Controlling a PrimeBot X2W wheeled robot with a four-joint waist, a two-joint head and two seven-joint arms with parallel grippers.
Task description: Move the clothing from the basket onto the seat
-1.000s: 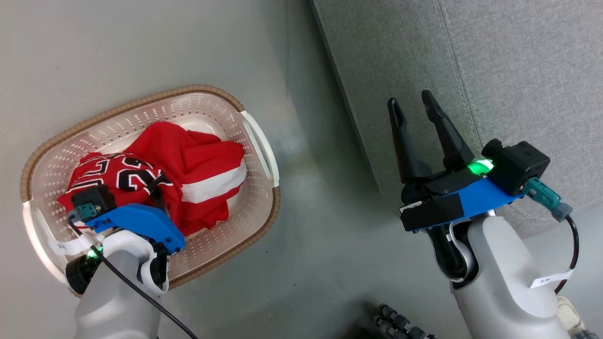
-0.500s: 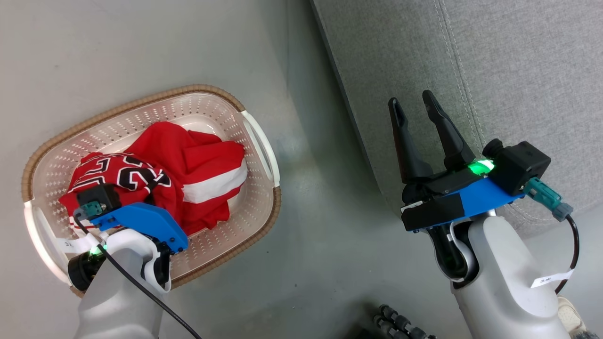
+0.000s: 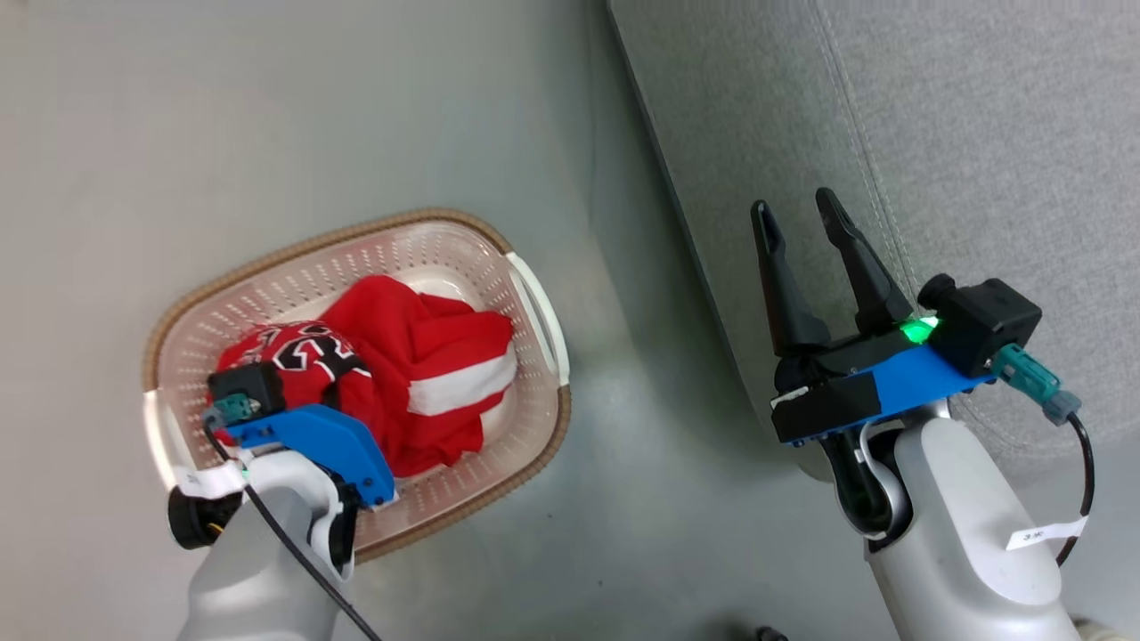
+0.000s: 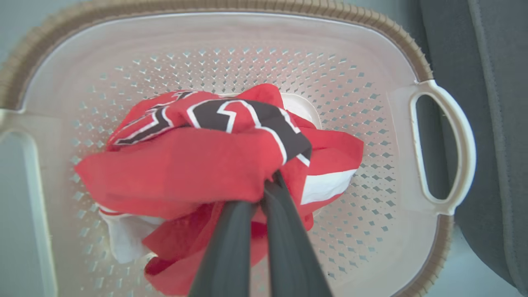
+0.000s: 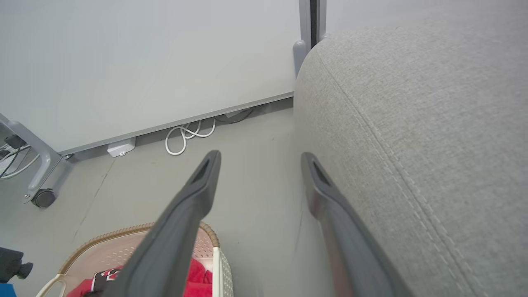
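Jersey (image 4: 231, 119) clamped between closed jaws of left gripper (image 4: 271, 183), bunched atop white-banded red shirt (image 4: 326, 185), both down in basket (image 4: 247, 24). Right gripper (image 3: 793, 205) gaping, empty, beside sofa (image 3: 980, 133).

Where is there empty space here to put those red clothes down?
The grey seat is bare across its visible top, beyond the open right gripper. The floor strip between the basket and the seat's edge is bare too. Crowded: inside the basket, where the clothing bunches around the shut left gripper.
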